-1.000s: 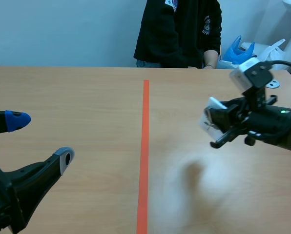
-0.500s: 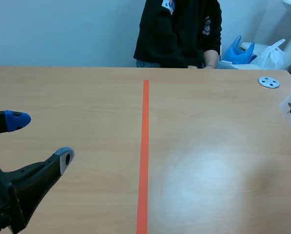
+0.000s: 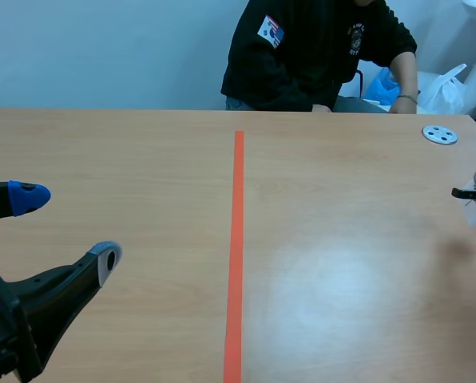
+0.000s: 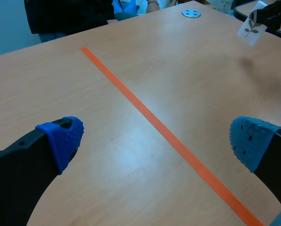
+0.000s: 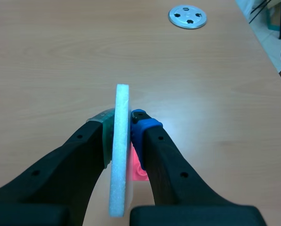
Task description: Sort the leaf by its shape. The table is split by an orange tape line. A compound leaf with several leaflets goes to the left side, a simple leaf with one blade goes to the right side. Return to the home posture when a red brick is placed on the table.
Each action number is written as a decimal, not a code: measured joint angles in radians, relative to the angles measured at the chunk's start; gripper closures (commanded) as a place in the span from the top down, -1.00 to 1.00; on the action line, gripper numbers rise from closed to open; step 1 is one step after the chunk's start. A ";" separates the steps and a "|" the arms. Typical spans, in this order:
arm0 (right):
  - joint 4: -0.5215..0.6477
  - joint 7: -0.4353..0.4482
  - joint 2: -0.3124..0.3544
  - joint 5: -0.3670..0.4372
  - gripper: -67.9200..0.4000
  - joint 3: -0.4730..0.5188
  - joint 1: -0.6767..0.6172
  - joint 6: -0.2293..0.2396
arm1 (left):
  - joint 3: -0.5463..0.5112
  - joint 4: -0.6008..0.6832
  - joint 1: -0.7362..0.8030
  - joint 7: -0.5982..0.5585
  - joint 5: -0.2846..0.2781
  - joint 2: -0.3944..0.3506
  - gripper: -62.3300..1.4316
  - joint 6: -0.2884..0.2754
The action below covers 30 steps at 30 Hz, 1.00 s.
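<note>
Leaf card: white foam board, edge-on in the right wrist view, pinched upright between the pads of the right gripper. The jaws are closed down to the board's thickness and hold nothing else. The grip is at one edge, which leaves the printed face exposed and keeps the card off the table, presumably for carrying and setting down. Position: in the air over the far right margin of the table, well right of the orange tape line and near the round metal disc. Left gripper: spread wide, holding nothing, low over the left half; it looks parked clear of the work. Leaf: a small dark sprig on the white face, a thin stem with what look like several small side blades. It reads as compound but is too small to be sure. If compound, it belongs on the left side, so the crossing of the line is not yet done. Pink-red patch directly below the right fingers: cannot tell what it is. Person sits across the table.
</note>
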 measured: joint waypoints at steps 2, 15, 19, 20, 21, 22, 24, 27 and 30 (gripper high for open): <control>-0.056 0.023 -0.017 -0.025 -0.94 -0.029 0.035 -0.016 | 0.000 0.000 0.000 0.000 0.000 0.000 1.00 0.000; -0.171 0.042 -0.076 -0.045 -0.10 -0.063 0.067 -0.064 | 0.000 0.000 0.000 0.000 0.000 0.000 1.00 0.000; -0.165 0.089 -0.076 -0.045 0.37 -0.063 0.066 -0.064 | 0.000 0.000 0.000 0.000 0.000 0.000 1.00 0.000; -0.161 0.106 -0.076 -0.044 0.51 -0.063 0.066 -0.064 | 0.000 0.000 0.000 0.000 0.000 0.000 1.00 0.000; -0.156 0.109 -0.074 -0.044 0.67 -0.063 0.066 -0.064 | 0.000 0.000 0.000 0.000 0.000 0.000 1.00 0.000; -0.149 0.109 -0.072 -0.044 0.82 -0.063 0.066 -0.064 | 0.000 0.000 0.000 0.000 0.000 0.000 1.00 0.000; -0.123 0.102 -0.063 -0.045 1.00 -0.063 0.061 -0.064 | 0.000 0.000 0.000 0.000 0.000 0.000 1.00 0.000; -0.036 0.069 -0.036 -0.040 1.00 -0.053 0.024 -0.062 | 0.000 0.000 0.000 0.000 0.000 0.000 1.00 0.000; 0.109 -0.007 0.002 -0.023 1.00 -0.021 -0.055 -0.053 | 0.000 0.000 0.000 0.000 0.000 0.000 1.00 0.000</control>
